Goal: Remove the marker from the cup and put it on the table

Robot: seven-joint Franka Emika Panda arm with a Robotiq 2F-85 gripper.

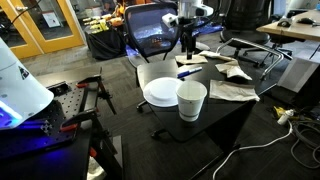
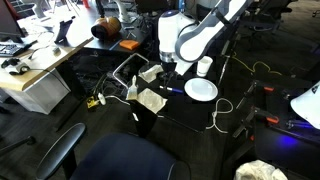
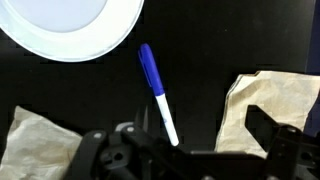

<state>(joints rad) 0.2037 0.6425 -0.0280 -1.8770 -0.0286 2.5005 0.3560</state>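
Note:
The marker [image 3: 155,88], blue-capped with a white barrel, lies flat on the black table [image 3: 70,90]; it also shows as a small blue stick in an exterior view [image 1: 188,72]. My gripper [image 3: 190,128] is open and empty just above it, its fingers set wide to either side of the marker's white end. In both exterior views the gripper [image 1: 187,46] [image 2: 170,70] hangs over the table's far part. The white cup [image 1: 192,100] [image 2: 205,66] stands upright near the table's edge, apart from the gripper. I cannot see inside it.
A flat white plate [image 1: 160,93] [image 2: 201,89] [image 3: 70,25] lies beside the cup. Crumpled brown paper napkins [image 3: 272,100] [image 3: 40,140] [image 1: 232,90] lie on both sides of the marker. Office chairs, cables and a light wooden desk [image 2: 40,65] surround the table.

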